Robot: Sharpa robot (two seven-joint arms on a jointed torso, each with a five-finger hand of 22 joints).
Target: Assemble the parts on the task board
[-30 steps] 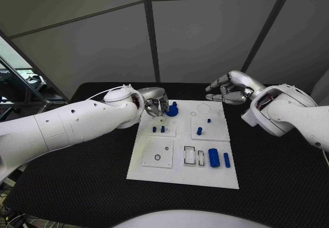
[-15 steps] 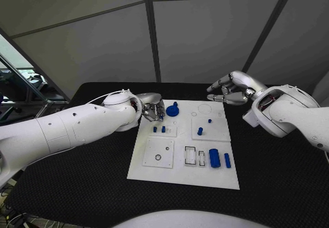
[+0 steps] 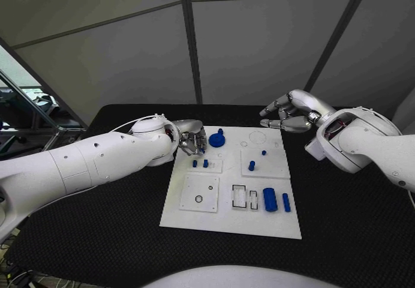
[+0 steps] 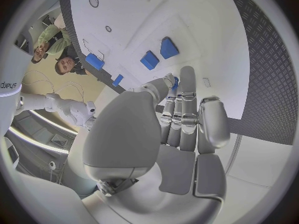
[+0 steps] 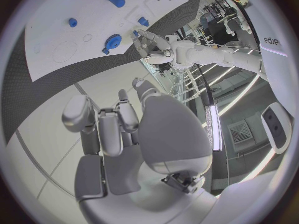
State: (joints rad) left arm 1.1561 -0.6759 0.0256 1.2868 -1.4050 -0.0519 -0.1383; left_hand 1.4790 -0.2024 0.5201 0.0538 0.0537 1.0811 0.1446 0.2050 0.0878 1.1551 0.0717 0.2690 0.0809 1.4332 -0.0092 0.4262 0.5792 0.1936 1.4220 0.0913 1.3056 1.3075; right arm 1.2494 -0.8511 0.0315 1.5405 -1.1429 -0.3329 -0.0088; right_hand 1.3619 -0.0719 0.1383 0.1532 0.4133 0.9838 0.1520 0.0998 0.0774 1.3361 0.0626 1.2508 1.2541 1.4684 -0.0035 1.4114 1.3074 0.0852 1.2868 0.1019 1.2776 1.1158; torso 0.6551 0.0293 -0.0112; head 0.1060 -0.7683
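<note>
Since one second ago, my left hand [image 3: 192, 140] has drawn back from the round blue part [image 3: 217, 140] toward the left edge of the task board [image 3: 233, 225], and the part now stands clear of my fingers at the board's far end, seated where I left it. Board first: it lies lengthwise away from me on the black table [image 3: 104, 210], with the two inset plates in its middle and near left. My left hand hovers at the board's far-left edge, fingers extended close together and pinching a small blue peg; in the left wrist view the fingertips [image 4: 187, 82] point across the board toward two short blue pegs [image 4: 158, 54]. My right hand [image 3: 289, 114] hangs above the table beyond the board's far-right corner, fingers curled inward around nothing (it has not shifted over the same interval). Loose stock comes next in size: the thick blue cylinder [image 3: 269, 199] and the thin blue bar [image 3: 286, 202] lie side by side at the near right, long axes running along the board's length, just beside the rectangular slots [image 3: 244, 197]. Smaller pegs [image 3: 201, 162] stand near my left hand; another peg [image 3: 252, 165] stands mid-board. By my judgement the deciding relation is this: the lying cylinder sits on the near right side, well apart from both hands, roughly nearer my right arm.
</note>
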